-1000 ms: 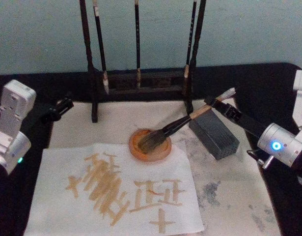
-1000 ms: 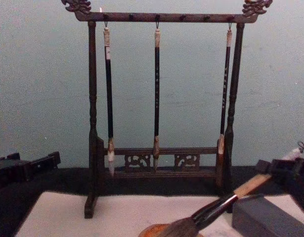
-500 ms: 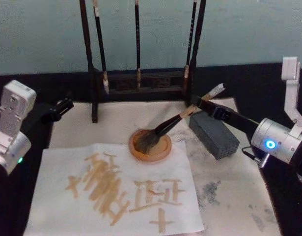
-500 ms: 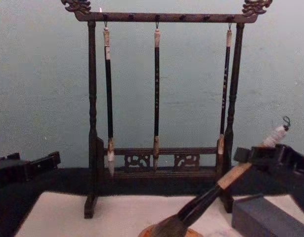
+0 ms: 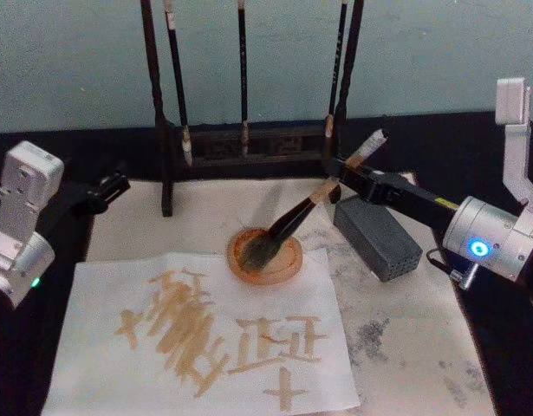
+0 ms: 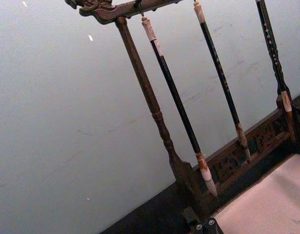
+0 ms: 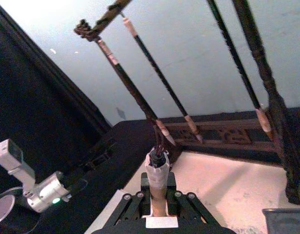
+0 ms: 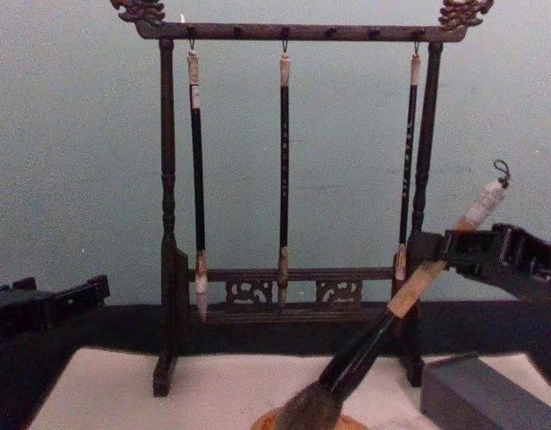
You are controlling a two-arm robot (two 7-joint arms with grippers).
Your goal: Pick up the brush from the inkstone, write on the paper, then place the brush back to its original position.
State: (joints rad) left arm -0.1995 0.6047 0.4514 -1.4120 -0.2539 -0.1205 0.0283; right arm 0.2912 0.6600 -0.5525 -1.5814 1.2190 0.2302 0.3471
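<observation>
Teal wall behind; right fingers point(image 5: 365, 181) pinch brush point(image 5: 294, 220) mid-handle

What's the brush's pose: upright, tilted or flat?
Tilted. The brush rests its bristles in the orange dish; handle slants up rightward, clamped in the right end effector. The left end effector idles far left.

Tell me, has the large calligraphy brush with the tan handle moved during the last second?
Yes. The large tan-handled calligraphy brush, held by the right pincer, tilted steeper, its top rising toward the dark wooden rack's right post.
</observation>
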